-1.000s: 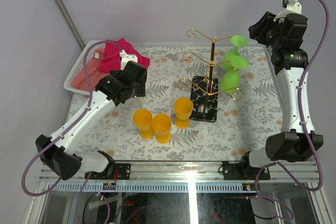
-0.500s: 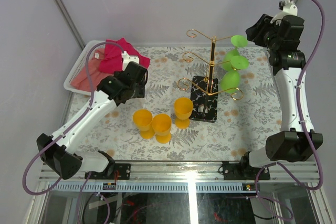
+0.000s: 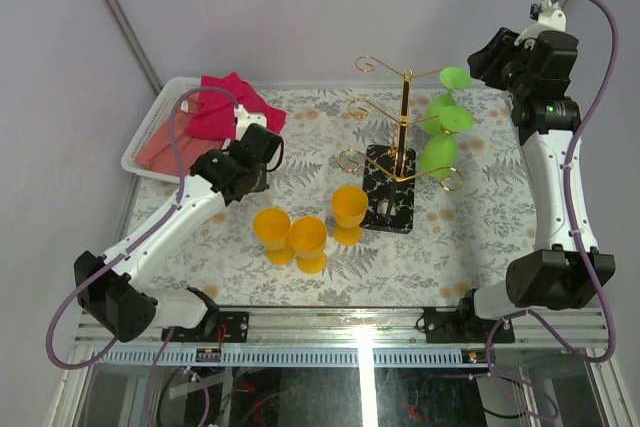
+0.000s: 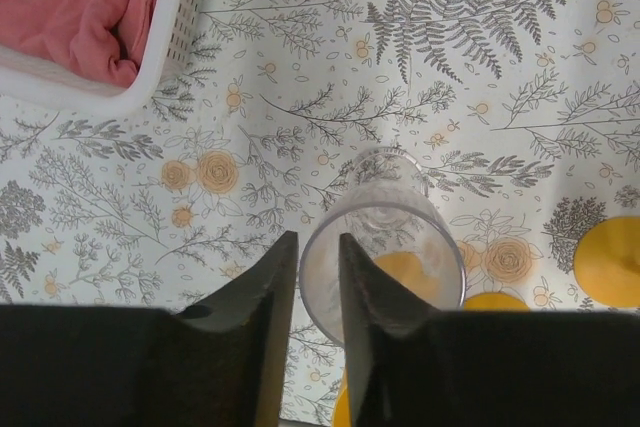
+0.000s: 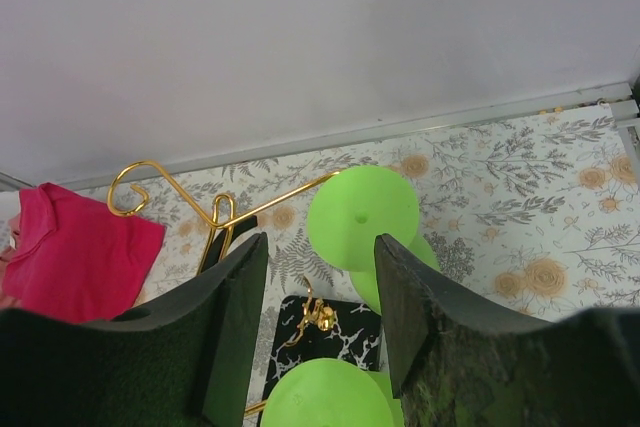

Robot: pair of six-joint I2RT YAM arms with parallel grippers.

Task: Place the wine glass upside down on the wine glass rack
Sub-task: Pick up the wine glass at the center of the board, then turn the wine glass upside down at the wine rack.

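Note:
Three yellow wine glasses stand upright near the table's front: left (image 3: 271, 228), middle (image 3: 309, 243), right (image 3: 349, 211). My left gripper (image 3: 245, 162) hangs over a clear glass behind the left one. In the left wrist view its jaws (image 4: 318, 237) are narrowed to a slim gap astride the near rim of the clear glass (image 4: 400, 232), one finger outside and one inside. A sliver of space still shows beside the rim. The gold wine glass rack (image 3: 405, 122) stands on its black base (image 3: 388, 209) with two green glasses (image 3: 455, 119) hanging upside down. My right gripper (image 3: 497, 55) (image 5: 320, 247) is open and empty above them.
A white basket (image 3: 140, 152) (image 4: 175, 17) with pink cloth sits at the far left, with a red cloth (image 3: 228, 102) draped over its corner. A green glass foot (image 5: 362, 215) and a gold rack arm (image 5: 165, 182) lie right under my right gripper.
My left gripper has come down and toward the front onto a clear glass, and its jaws have drawn close together. The right arm shifted slightly at first and then stayed still.

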